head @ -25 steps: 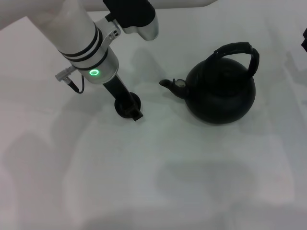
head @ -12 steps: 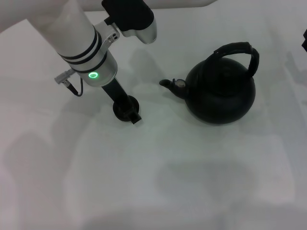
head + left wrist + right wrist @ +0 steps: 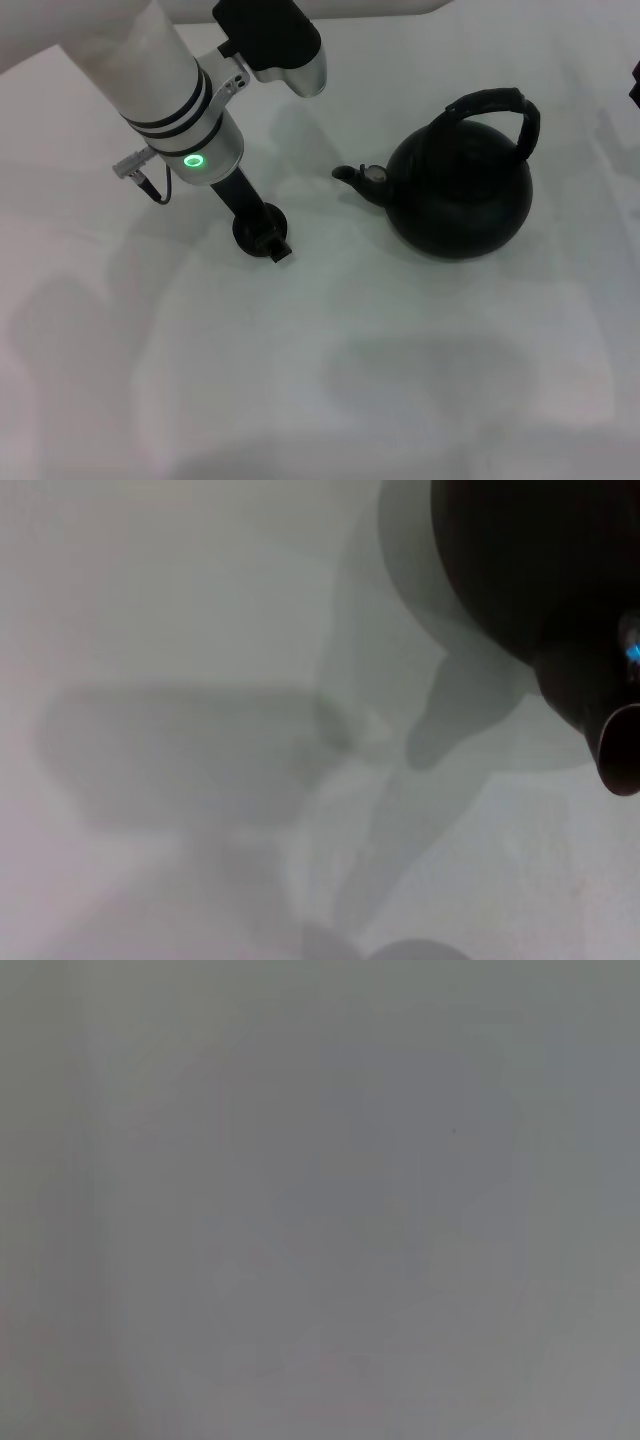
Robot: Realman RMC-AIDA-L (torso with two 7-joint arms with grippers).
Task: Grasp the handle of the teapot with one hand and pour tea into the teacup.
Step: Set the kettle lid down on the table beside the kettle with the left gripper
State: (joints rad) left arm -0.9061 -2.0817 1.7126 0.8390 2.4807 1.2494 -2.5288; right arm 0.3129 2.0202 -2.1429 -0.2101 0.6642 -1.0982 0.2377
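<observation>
The matte black teapot [image 3: 460, 195] stands on the white table, right of centre, with its short spout [image 3: 355, 177] pointing left. Its thick arched handle [image 3: 500, 105] loops over the top, and nothing is touching it. My left gripper [image 3: 264, 238] reaches down from the white-and-silver arm with the green light. It is closed on the tiny dark teacup [image 3: 254, 226], low over the table and well left of the spout. The left wrist view shows the teapot's body [image 3: 520, 560] and spout [image 3: 615, 745]. My right gripper [image 3: 636, 82] shows only as a dark sliver at the right edge.
The white table [image 3: 400, 360] carries only soft shadows in front of the teapot and cup. The left arm's thick white forearm [image 3: 150, 60] crosses the top left. The right wrist view shows only a plain grey surface [image 3: 320, 1200].
My left gripper and the teacup have shifted slightly left and toward the front, away from the spout. The teapot has not moved.
</observation>
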